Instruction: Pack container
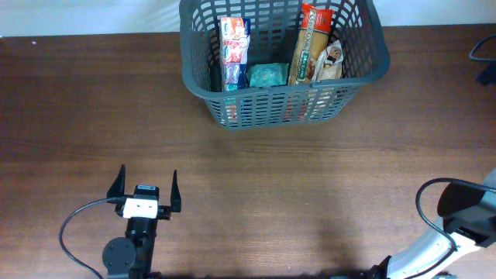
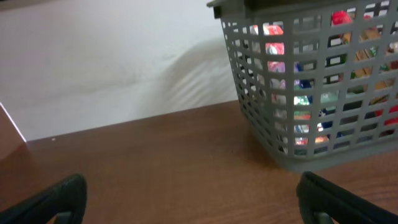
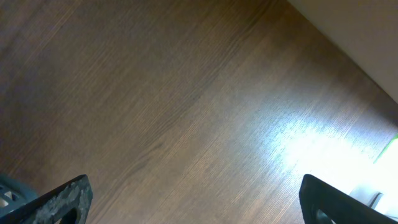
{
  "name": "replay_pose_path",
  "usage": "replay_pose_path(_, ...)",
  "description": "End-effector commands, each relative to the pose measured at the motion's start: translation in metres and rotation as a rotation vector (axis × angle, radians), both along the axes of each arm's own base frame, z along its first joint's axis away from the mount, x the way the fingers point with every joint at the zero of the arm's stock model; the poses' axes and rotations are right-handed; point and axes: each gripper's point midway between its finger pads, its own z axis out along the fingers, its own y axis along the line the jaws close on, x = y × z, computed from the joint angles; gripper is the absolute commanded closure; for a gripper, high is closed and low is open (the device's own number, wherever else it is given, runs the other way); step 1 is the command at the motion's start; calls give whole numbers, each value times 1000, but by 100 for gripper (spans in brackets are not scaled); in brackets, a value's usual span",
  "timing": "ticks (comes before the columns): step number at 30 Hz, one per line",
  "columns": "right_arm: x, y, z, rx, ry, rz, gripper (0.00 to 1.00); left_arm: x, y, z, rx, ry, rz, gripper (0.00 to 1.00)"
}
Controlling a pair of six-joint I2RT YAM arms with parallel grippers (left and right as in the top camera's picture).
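The container, a dark grey lattice basket [image 1: 271,105], stands at the back middle of the table. Inside it are a red and white box [image 1: 234,53], a teal packet [image 1: 267,75], a long brown and red pack [image 1: 308,45] and a small bag [image 1: 332,62]. My left gripper [image 1: 146,186] is open and empty at the front left, well short of the basket. In the left wrist view its fingers [image 2: 193,193] frame bare wood, with the basket [image 2: 261,118] ahead to the right. My right gripper [image 3: 196,193] is open and empty over bare wood.
The brown wooden table [image 1: 77,116] runs back to a white wall. My right arm [image 1: 465,225] sits at the front right corner, its fingers hidden in the overhead view. A black cable [image 1: 484,54] lies at the far right edge.
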Motion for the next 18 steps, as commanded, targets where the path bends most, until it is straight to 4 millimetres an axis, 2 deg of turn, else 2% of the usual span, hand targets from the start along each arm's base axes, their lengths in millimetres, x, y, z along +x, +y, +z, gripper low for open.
replay_pose_path(1, -2, 1, 3, 0, -10, -9, 1, 0, -2, -10, 4, 27, -11, 1)
replay_pose_path(4, -2, 1, 3, 0, -10, -9, 1, -1, -6, -19, 51, 60, -38, 1)
replay_pose_path(18, -2, 1, 3, 0, -10, -9, 1, -1, -4, -20, 117, 58, -27, 1)
